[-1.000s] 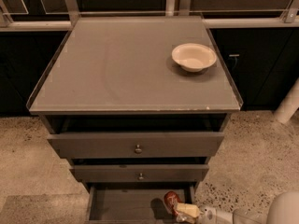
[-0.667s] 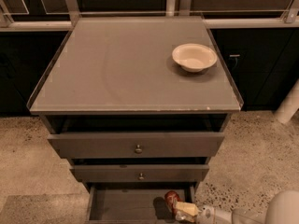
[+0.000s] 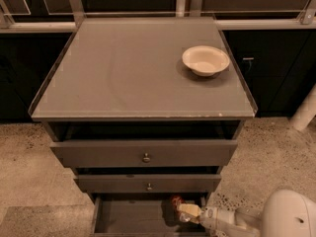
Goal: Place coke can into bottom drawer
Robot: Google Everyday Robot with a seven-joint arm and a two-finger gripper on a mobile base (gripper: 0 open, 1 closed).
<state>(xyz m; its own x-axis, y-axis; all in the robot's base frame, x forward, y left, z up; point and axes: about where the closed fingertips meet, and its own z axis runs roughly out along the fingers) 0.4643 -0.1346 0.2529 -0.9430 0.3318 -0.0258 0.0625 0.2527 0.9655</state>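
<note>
The bottom drawer (image 3: 123, 216) is pulled open at the foot of the grey cabinet, its flat dark floor showing. The coke can (image 3: 176, 202), red with a silver end, is inside the drawer at its right side, just under the front of the middle drawer. My gripper (image 3: 184, 212) reaches in from the lower right on a white arm, its cream fingers right against the can's near side. Whether the can rests on the drawer floor is hidden.
A cream bowl (image 3: 205, 60) stands on the cabinet top (image 3: 123, 73) at the back right. Two wider drawers with metal knobs (image 3: 146, 157) sit above the open one. A white post (image 3: 305, 110) rises at the right over speckled floor.
None of the cabinet parts moved. The gripper and the can have moved down and a little to the left inside the drawer's right side.
</note>
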